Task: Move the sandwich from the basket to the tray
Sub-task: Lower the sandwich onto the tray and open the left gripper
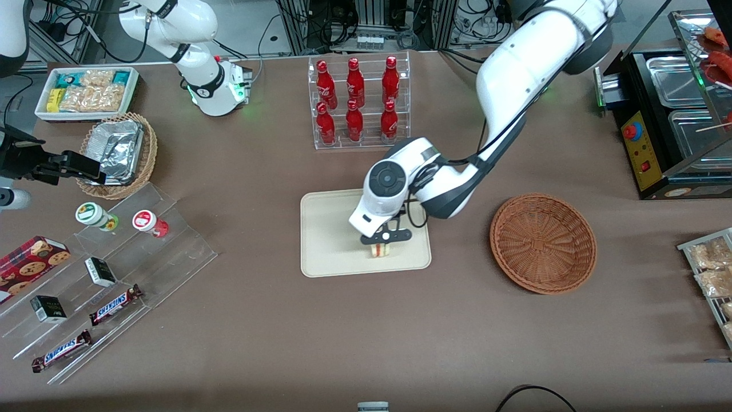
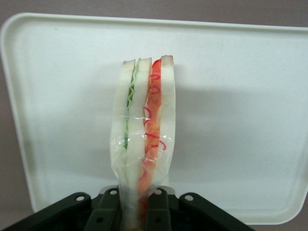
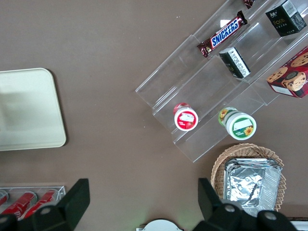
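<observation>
Low and central in the front view, the gripper (image 1: 384, 238) hangs over the tray (image 1: 331, 240), its jaws clamped on the sandwich (image 1: 380, 250), which the wrist view shows wrapped in clear film (image 2: 144, 144) and standing edge-on over the tray. The risk, as I judge it, is that the narrow wedge tips over on release, or the film clings to a finger and drags it. Right of centre the basket (image 1: 543, 243) sits empty on the desk. At lower left, two bars read SNICKERS (image 1: 114, 305).
</observation>
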